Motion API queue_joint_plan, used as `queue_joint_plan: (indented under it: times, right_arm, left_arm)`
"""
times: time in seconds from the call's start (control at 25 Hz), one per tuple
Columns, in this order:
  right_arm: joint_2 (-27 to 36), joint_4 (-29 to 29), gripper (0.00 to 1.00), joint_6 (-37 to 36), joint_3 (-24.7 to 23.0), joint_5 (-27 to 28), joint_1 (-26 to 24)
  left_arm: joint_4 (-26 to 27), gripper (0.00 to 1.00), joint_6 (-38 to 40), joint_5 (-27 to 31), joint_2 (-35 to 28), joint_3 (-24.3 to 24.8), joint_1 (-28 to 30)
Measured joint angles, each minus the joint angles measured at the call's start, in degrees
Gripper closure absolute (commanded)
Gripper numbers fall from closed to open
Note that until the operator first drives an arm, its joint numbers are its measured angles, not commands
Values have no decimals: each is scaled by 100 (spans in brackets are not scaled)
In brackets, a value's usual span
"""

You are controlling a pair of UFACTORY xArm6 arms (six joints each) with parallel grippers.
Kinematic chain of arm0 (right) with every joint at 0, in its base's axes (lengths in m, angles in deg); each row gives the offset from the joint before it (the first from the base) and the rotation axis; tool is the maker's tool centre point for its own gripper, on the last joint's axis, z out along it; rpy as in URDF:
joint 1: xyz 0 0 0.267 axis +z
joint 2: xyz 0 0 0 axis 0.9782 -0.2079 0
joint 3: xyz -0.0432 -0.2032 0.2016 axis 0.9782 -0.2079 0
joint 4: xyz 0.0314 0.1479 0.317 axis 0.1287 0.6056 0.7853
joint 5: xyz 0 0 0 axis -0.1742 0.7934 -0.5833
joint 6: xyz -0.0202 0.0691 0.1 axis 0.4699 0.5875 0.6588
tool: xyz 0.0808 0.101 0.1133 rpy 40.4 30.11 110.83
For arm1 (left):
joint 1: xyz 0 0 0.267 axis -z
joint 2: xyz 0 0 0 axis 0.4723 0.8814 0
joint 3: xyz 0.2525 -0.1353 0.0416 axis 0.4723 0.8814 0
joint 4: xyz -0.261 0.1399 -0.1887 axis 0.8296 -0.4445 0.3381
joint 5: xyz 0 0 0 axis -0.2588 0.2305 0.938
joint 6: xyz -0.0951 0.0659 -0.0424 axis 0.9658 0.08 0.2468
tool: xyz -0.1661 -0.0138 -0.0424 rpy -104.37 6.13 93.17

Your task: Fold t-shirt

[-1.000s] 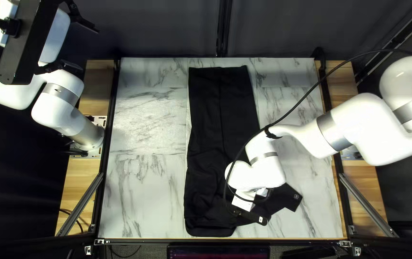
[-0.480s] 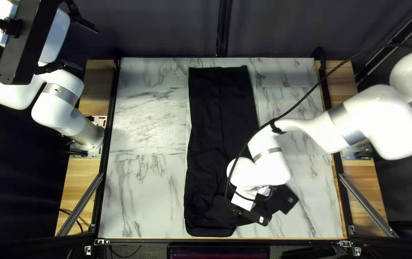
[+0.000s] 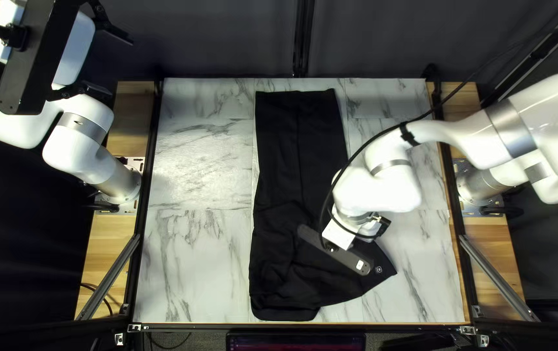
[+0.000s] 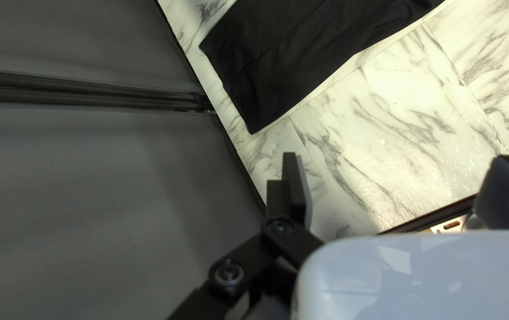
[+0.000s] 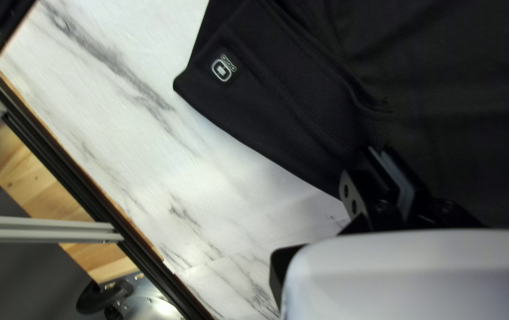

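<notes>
Spanning the counter (image 3: 194,260) from far to near, the black t-shirt (image 3: 298,143) lies in a long strip around mid-width. Its near portion spreads rightward in a tapering flap bearing a small light emblem (image 3: 379,269). The right end effector (image 3: 336,250) is positioned over this near-right portion; its fingers are close together, clamped on the t-shirt fabric beside the flap's seam. The left end effector (image 3: 122,68) is raised at the far left, well apart from the t-shirt, its two fingers wide apart.
</notes>
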Motion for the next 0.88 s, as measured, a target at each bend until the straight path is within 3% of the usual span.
queue_joint_plan:
  times: [0.2, 0.56, 0.88]
  right_arm:
    - [9, -49, 100, 180, -57, -283, 22]
    - [-20, -71, 100, 189, -59, -311, 34]
    - [-331, -122, 100, -239, 644, -146, -39]
  left_arm:
    - [0, 0, 0, 0, 0, 0, 0]
    - [0, 0, 0, 0, 0, 0, 0]
    - [0, 0, 0, 0, 0, 0, 0]
